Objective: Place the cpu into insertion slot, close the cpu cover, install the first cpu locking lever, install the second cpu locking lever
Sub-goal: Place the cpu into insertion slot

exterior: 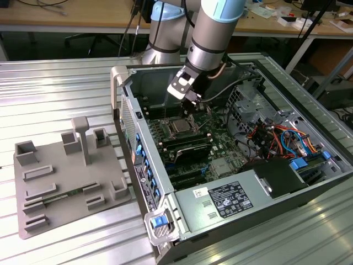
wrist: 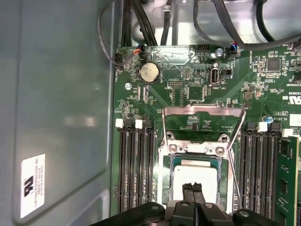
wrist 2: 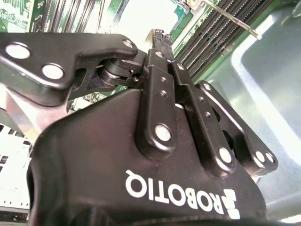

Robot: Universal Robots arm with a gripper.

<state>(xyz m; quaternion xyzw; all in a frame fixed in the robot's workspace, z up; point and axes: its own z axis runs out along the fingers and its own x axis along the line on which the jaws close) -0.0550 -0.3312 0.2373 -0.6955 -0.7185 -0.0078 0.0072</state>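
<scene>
My gripper (wrist: 193, 187) is pinched together (fingertips meeting, nothing between them that I can see), tips right over the cpu (wrist: 197, 172). That chip sits in the insertion slot (wrist: 226, 181), the cpu cover (wrist: 195, 149) standing open, and black memory slots (wrist: 134, 169) flank the insertion slot on both sides.

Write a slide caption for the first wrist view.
Shut pincer over the cpu in the insertion slot, memory slots on either side.
</scene>
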